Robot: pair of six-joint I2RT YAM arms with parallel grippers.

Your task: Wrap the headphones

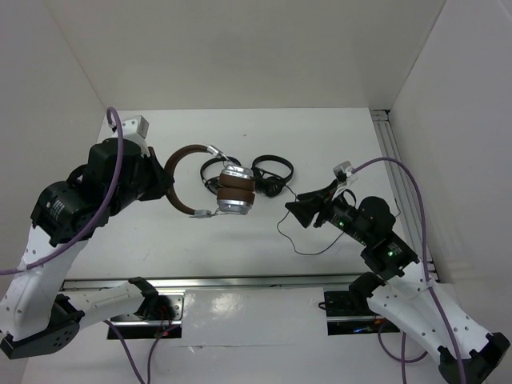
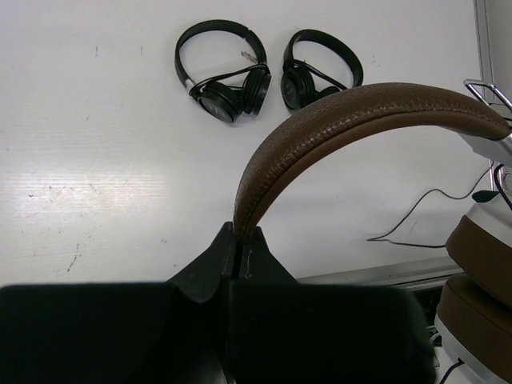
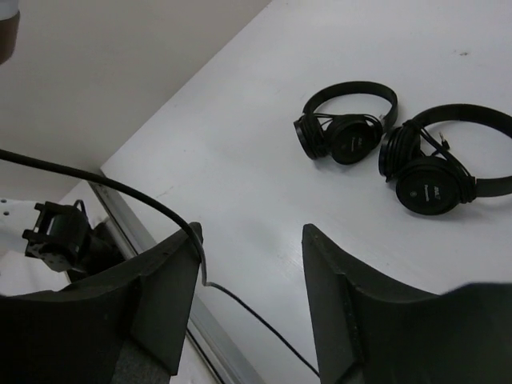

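The headphones (image 1: 235,193) have a brown headband (image 2: 344,120), brown cushions (image 2: 480,256) and silver earcups, and they hang above the table. My left gripper (image 1: 164,182) is shut on the headband, pinching it edgewise between the fingertips in the left wrist view (image 2: 238,232). The thin black cable (image 1: 300,240) trails from the earcups down to the table. My right gripper (image 1: 292,210) is open in the right wrist view (image 3: 252,236). The cable (image 3: 112,188) lies against the inner face of its left finger (image 3: 172,272), and the jaws are not closed on it.
Two small all-black headphones (image 3: 348,128) (image 3: 440,164) lie on the white table behind the lifted pair; they also show in the left wrist view (image 2: 224,72) (image 2: 320,68). A metal rail (image 1: 240,282) runs along the near edge. White walls enclose three sides.
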